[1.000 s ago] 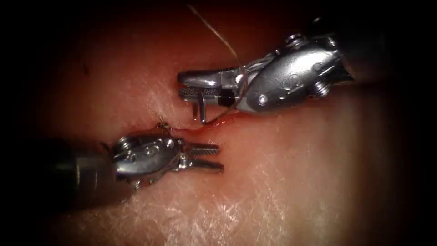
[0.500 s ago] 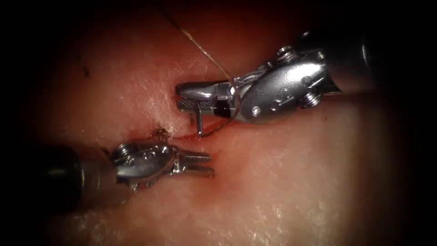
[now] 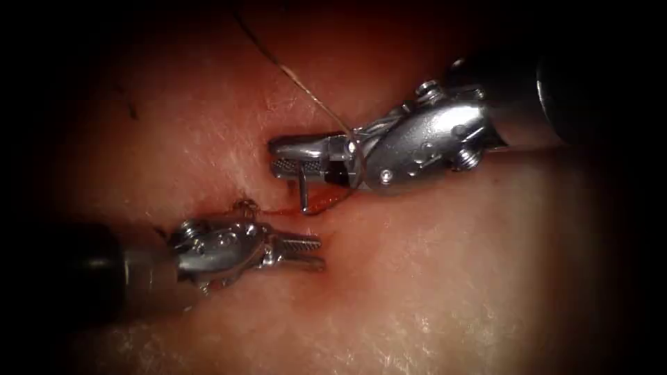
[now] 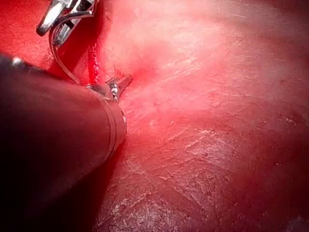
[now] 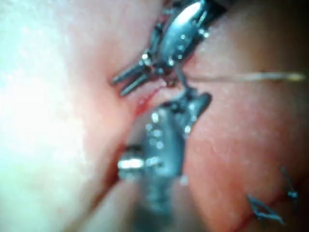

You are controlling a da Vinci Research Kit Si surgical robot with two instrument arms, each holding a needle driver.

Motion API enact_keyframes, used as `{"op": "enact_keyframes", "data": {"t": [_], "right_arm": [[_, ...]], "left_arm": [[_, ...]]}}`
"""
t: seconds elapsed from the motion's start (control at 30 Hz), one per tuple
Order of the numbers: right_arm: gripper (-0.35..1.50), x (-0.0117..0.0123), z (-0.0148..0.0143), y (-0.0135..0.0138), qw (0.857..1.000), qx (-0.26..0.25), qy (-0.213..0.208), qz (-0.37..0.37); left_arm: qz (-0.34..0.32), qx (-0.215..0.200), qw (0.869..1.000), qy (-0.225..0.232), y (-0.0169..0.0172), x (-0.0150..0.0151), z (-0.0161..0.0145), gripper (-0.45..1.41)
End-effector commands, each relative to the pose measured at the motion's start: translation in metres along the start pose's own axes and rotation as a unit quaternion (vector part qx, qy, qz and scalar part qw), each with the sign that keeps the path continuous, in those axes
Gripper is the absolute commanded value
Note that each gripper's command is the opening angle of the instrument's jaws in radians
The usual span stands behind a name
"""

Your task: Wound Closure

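Needle [image 3: 303, 193] clamped near one end by right tool [image 3: 278, 154], tip down at the cut [image 3: 278, 208], entry unclear; left tool [image 3: 319, 251] parted, empty, just below; seemingly placing a bite, calling for exact aim.

Endoscope light: you see the tissue [image 3: 431, 278] bright at the centre and dark towards every edge.
Glare: your right tool [image 3: 274, 155] and left tool [image 3: 321, 251] carry hard highlights.

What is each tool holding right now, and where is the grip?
The right arm's tool grips the curved steel needle near one end, above the cut. The left arm's tool holds nothing, jaws open.
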Motion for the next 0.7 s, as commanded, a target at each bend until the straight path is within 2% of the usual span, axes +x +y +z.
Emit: {"op": "enact_keyframes", "data": {"t": [0.03, 0.23, 0.7], "right_arm": [[-0.35, -0.0006, 0.0007, -0.0008, 1.0, 0.0, 0.0, 0.005], [-0.35, -0.0006, 0.0007, -0.0009, 1.0, 0.0, 0.0, 0.016], [-0.35, -0.0018, 0.0008, -0.0027, 0.995, 0.025, 0.005, 0.097]], "left_arm": [[0.0, -0.001, 1.0, 0.0, 0.0, -0.0003, 0.0008, 0.14], [0.0, -0.001, 1.0, -0.001, 0.0, -0.0003, 0.0008, 0.14], [0.0, -0.002, 1.0, -0.003, -0.0001, -0.0002, 0.0006, 0.1]]}}
